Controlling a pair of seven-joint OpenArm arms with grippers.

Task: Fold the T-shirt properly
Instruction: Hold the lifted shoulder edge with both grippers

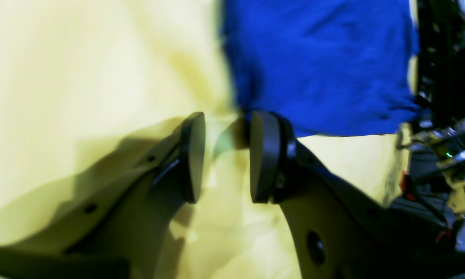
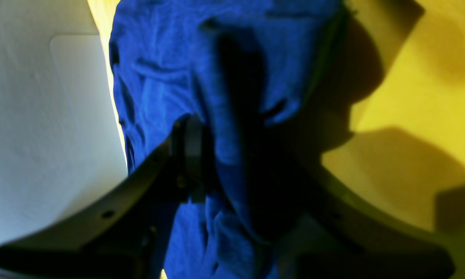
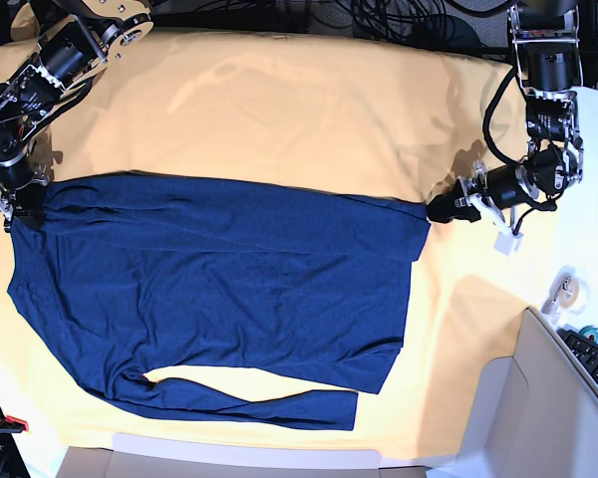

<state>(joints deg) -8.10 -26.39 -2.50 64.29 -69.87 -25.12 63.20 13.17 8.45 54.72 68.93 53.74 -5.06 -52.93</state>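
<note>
- Nearest the base camera, along the lower edge: a pale grey flat panel (image 3: 229,464) at the front of the tabletop, with a second grey panel (image 3: 538,398) rising at lower right.
- A black keyboard (image 3: 596,360) shows at the far right edge, part out of frame; a small roll of pale tape (image 3: 568,293) lies on white surface just behind it.
- The tabletop is covered by a yellow-orange cloth (image 3: 309,110), lightly creased, reaching the rear edge, where dark cables (image 3: 399,18) are bundled.
- The large dark navy-blue long-sleeved T-shirt of thin knit fabric (image 3: 219,279) lies spread flat over the cloth, occupying centre and the base view's left. One sleeve runs along its near edge; a folded band runs along its far edge.
- Right claw (image 2: 224,155): at the shirt's far corner on the base view's left edge. The wrist view shows blue fabric bunched between the two fingers, one pad (image 2: 193,155) visible against it; the claw is pinching the T-shirt.
- Left claw (image 1: 226,155): at the shirt's opposite far corner, on the base view's right. Its two dark pads stand apart with yellow cloth showing in the gap. The shirt's edge lies just beside one pad (image 1: 265,155); nothing is gripped.
- Both wrist views are blurred; fine detail cannot be confirmed.
</note>
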